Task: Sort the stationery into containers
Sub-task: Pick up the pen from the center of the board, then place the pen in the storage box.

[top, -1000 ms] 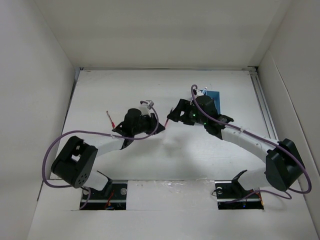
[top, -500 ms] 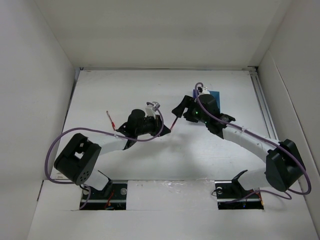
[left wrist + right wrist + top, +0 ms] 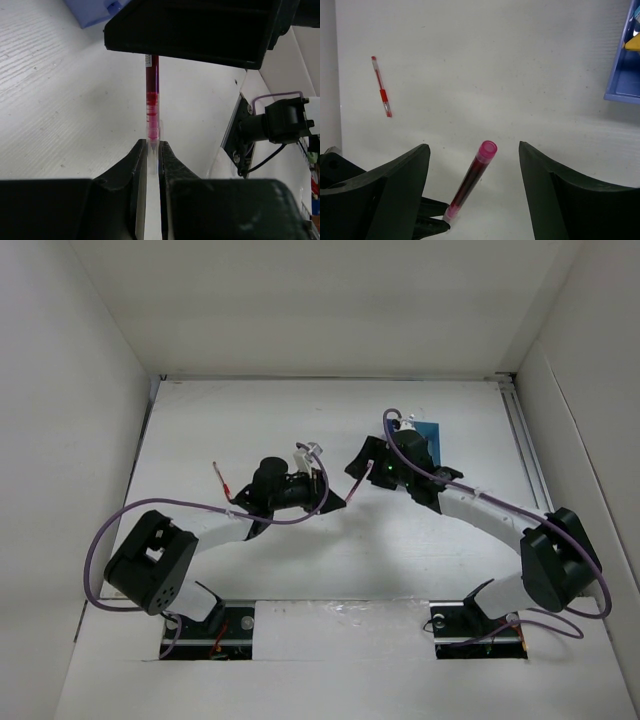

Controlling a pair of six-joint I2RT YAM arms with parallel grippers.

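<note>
1. Where the two arms meet near the middle of the desk (image 3: 250, 410), the left gripper (image 3: 336, 502) and the right gripper (image 3: 355, 472) are seen tip to tip. The blue box (image 3: 430, 432) is set towards the far right corner, and a loose pen (image 3: 220, 478) lies nearer the left edge.
2. In the left wrist view, the left jaws are clamped on the clear end of the held pen (image 3: 152, 92).
3. In the right wrist view, the right jaws are spread wide. The held pen's capped end stands between them, touching neither. A yellow piece (image 3: 634, 44) is glimpsed inside the box.
</note>
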